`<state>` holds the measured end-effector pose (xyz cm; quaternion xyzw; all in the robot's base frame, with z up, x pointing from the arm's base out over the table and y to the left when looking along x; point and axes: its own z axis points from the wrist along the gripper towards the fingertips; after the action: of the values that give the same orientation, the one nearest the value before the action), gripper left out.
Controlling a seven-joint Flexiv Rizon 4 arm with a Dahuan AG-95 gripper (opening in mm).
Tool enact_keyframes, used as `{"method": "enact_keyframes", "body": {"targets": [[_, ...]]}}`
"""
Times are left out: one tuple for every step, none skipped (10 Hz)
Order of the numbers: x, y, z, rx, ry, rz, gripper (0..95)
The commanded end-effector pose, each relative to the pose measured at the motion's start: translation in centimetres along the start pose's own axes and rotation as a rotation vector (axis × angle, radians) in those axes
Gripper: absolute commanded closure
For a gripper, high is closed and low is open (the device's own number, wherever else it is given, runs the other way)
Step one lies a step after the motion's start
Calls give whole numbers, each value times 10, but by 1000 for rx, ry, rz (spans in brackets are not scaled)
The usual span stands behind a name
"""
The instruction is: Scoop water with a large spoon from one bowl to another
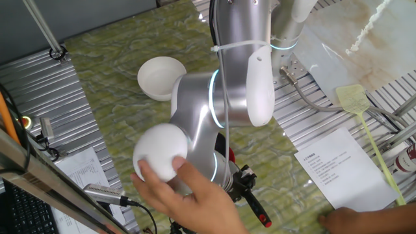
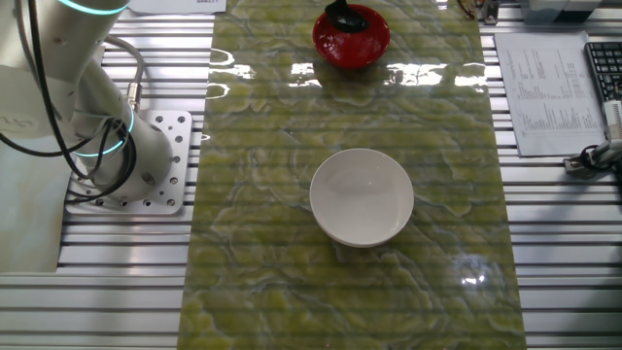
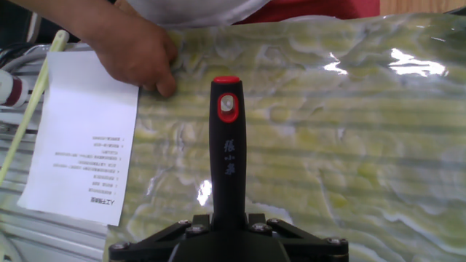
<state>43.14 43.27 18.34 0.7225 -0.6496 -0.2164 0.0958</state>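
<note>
Green marbled table (image 2: pixel 262 194), gripper (image 3: pixel 228 231) clamping ladle (image 3: pixel 226 160) (handle)

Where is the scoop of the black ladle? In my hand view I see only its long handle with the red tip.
Observer: The black ladle has its scoop inside the glossy red round bowl, at one end of the green marbled mat.
Operator: And the other bowl?
Observer: The plain white round bowl stands apart from it, in the middle of the mat.
Operator: Is anyone at the arm?
Observer: Yes, a person's hand rests on the silver robot arm.
</note>
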Motion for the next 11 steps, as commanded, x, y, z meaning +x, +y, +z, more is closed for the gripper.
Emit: {"method": "enact_keyframes", "body": {"targets": [[0, 0, 2, -10, 4, -3, 950], [0, 0, 2, -16, 6, -4, 950], [0, 0, 2, -23, 8, -5, 950], [0, 0, 2, -31, 11, -7, 950], [0, 0, 2, -38, 12, -9, 950], [0, 0, 2, -43, 16, -10, 950], [0, 0, 2, -47, 18, -13, 950], [0, 0, 2, -49, 20, -14, 950], [0, 0, 2, -51, 21, -14, 950], [0, 0, 2, -54, 26, -15, 950], [0, 0, 2, -56, 32, -17, 950]]}}
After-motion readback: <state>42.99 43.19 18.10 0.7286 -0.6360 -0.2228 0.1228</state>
